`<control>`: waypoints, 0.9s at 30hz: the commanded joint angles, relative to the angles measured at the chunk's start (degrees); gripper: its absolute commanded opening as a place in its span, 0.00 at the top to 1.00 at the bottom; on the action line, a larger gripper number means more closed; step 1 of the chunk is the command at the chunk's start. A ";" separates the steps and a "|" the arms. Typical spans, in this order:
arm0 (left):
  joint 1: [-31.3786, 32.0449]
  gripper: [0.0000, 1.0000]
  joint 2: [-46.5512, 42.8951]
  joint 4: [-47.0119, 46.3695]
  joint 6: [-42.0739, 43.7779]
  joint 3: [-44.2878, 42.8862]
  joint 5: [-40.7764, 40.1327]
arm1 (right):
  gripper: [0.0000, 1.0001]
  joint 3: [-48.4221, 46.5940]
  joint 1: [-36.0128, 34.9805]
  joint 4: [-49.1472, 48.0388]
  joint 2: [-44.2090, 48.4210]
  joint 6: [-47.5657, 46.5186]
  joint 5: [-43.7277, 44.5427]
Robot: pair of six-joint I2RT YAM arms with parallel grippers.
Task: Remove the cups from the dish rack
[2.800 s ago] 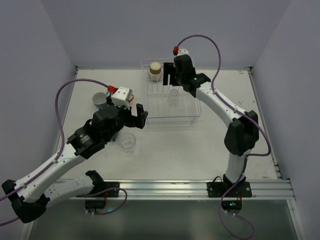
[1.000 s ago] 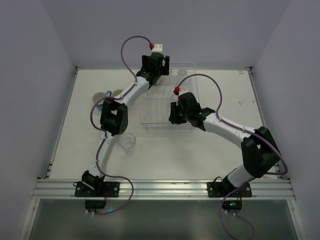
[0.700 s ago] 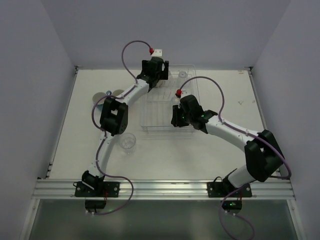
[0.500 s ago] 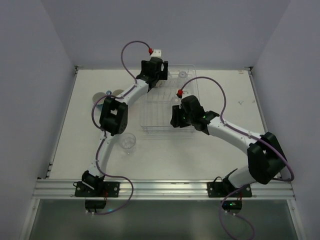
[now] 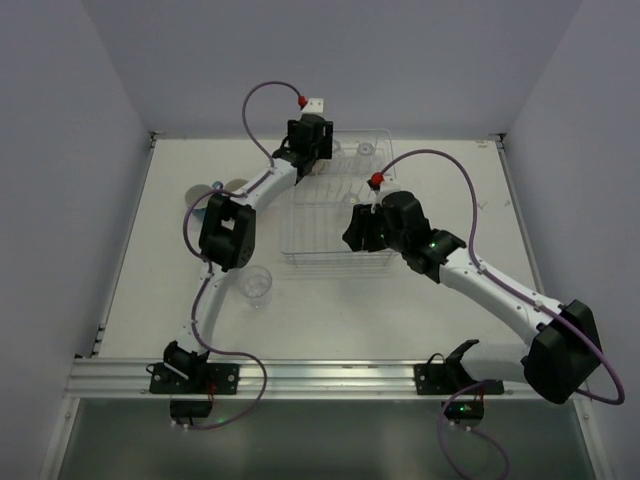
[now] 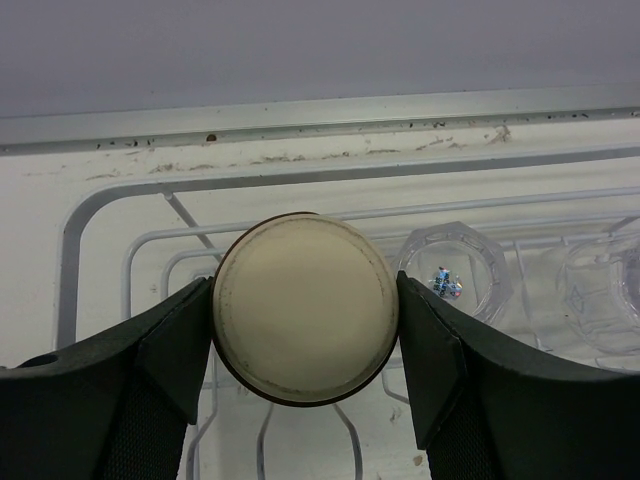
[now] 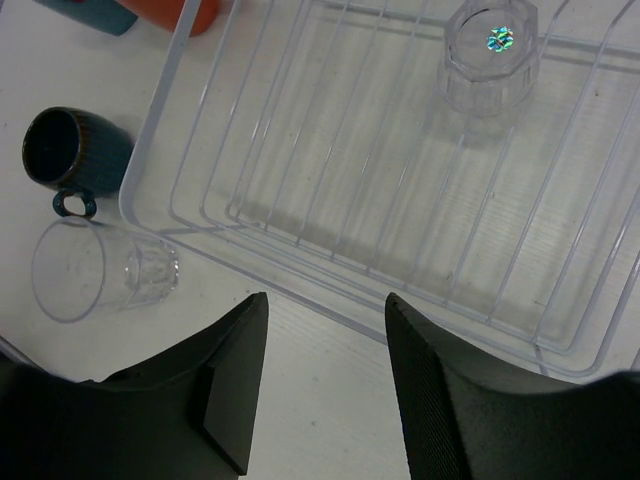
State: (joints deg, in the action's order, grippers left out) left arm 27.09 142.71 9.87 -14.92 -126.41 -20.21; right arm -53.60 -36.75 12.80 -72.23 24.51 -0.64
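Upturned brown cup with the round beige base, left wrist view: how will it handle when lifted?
The upturned brown, beige-based cup looks rigid and smooth, so it may slip between the left pincer's fingers. Its round wall gives them little contact, so it could twist. Likely breakable if dropped.

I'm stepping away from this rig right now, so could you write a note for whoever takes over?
Now: left end effector closed on the brown cup, which sits in the far corner of the dish rack; right end effector open, empty, above the rack's near edge.
Done: one clear tumbler, a dark blue mug and an orange mug are on the table left of the rack.
Left: lift out the brown cup, then the two clear tumblers beside it and the one in the middle of the rack.
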 commanded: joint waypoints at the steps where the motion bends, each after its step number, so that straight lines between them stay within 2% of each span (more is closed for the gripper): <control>1: -0.29 0.53 -3.31 -4.51 0.68 0.46 0.25 | 0.46 -0.54 -0.34 -0.84 0.77 0.36 0.56; 2: -0.29 0.56 -4.02 -5.03 0.51 1.07 0.69 | 0.46 -0.71 -0.34 -0.93 0.60 0.45 0.56; 13: -0.29 0.60 -15.61 -11.35 -2.04 8.01 3.59 | 0.43 -3.26 0.10 -3.13 0.06 2.29 -0.06; 20: -0.29 0.64 -24.14 -12.77 -4.41 13.46 6.58 | 0.39 -4.31 2.47 -6.46 2.53 6.77 -1.90; 26: -0.29 0.66 -36.17 -13.82 -9.07 21.37 11.32 | 0.39 -2.39 6.43 -18.74 4.63 15.02 -9.98; 27: -0.29 0.67 -39.85 -14.26 -10.38 24.77 12.37 | 0.39 -1.60 6.95 -20.25 4.99 16.26 -10.95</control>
State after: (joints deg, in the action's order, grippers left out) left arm 27.00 111.63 0.64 -20.71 -106.19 -11.64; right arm -55.18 -30.94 2.90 -70.32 34.76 -6.42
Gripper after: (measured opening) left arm 0.738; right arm 0.611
